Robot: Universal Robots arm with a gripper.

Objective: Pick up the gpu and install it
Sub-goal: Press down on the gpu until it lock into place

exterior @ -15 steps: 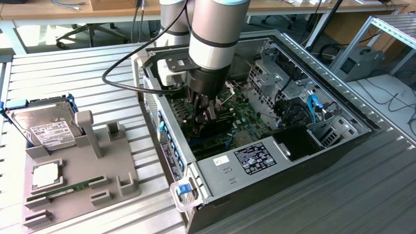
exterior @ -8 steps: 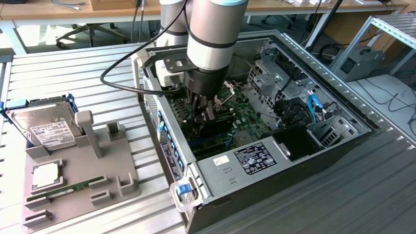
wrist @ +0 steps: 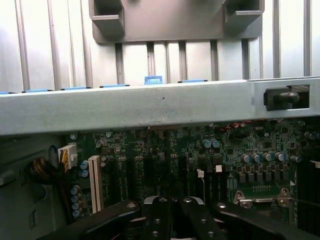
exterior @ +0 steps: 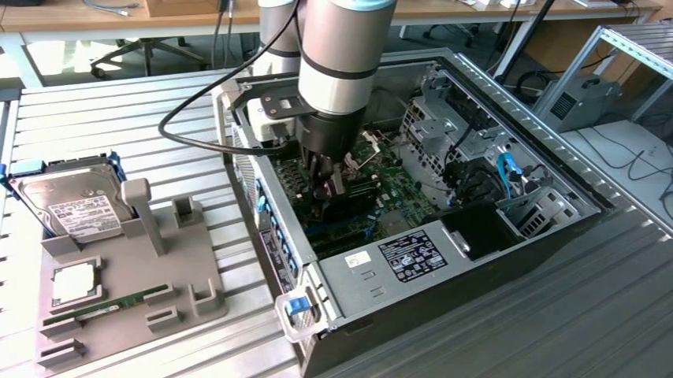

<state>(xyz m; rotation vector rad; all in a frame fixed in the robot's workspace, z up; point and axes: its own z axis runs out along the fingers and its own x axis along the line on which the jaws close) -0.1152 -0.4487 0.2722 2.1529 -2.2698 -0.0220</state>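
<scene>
The grey robot arm reaches down into the open black-and-silver computer case, which lies on its side on the ribbed metal surface. Its gripper sits low over the green motherboard, with the jaws clenched together. In the exterior view a long, flat, dark expansion card, the gpu, appears to stand on edge directly beneath the jaws, running along the board, but the arm and gripper cover part of it, so whether the jaws actually grip it is hard to make out.

In the wrist view the gripper shows as black fingers pressed side by side, cut off by the picture's edge; the motherboard lies beyond them, and the silver case wall crosses the picture.

Towards the exterior view's left, well apart from the case, a grey moulded parts holder carries a silver hard drive with a white label standing upright and a slim green memory stick lying flat.
</scene>
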